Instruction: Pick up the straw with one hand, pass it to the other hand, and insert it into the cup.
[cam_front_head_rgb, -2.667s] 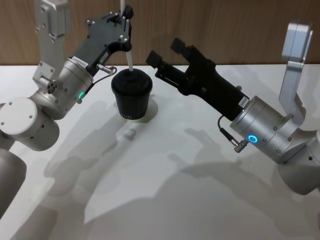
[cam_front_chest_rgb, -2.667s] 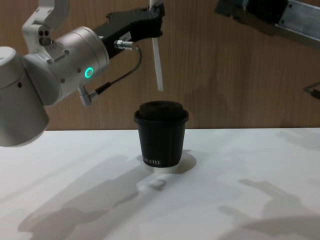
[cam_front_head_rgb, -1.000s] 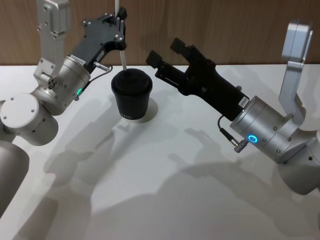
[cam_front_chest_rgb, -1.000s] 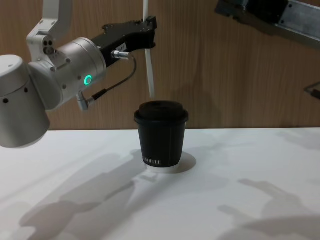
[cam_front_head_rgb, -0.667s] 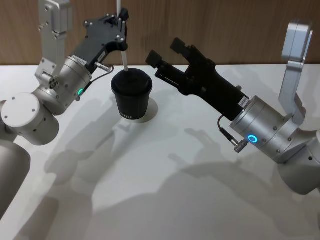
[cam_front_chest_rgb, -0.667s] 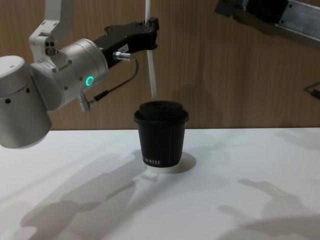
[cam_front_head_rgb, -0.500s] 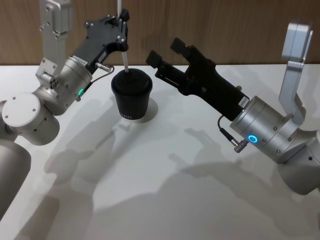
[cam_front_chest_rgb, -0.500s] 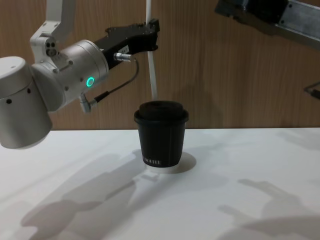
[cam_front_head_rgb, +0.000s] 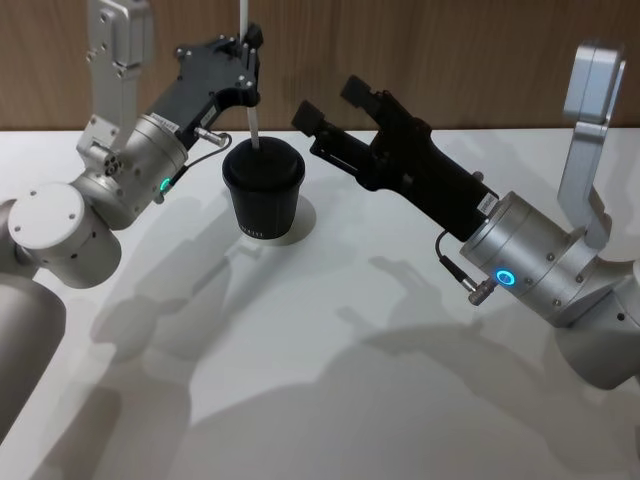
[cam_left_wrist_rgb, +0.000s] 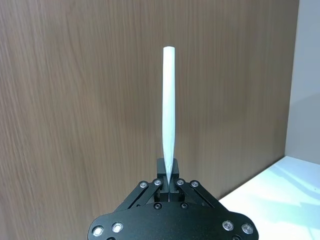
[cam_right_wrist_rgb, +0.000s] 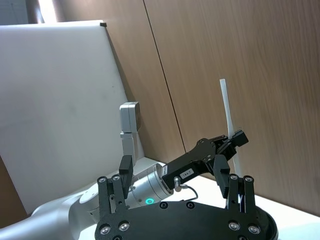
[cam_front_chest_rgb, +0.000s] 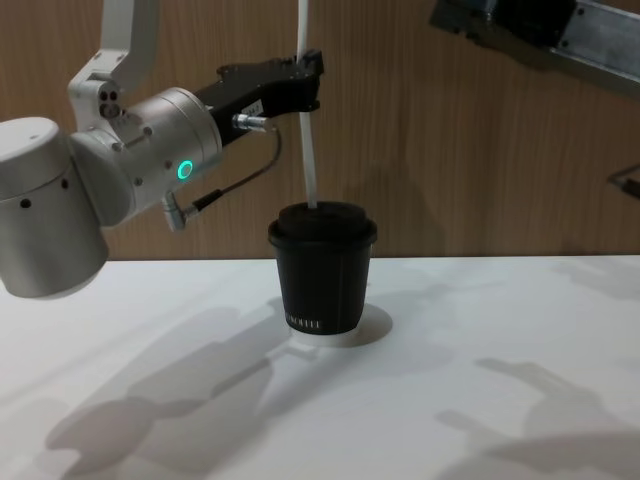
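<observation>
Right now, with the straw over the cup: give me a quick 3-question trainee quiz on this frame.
1. True or false: the left claw is shut on the straw.
2. Where is the straw's lower end? A) lying on the table B) at the top of the cup lid C) between the right claw's fingers
3. Fill in: the right claw hangs to the cup's right with its fingers ____.

Key
1. True: its fingers pinch the straw, which stands nearly upright.
2. B. Whether the tip has entered the lid hole cannot be told.
3. Open, and holding nothing.
</observation>
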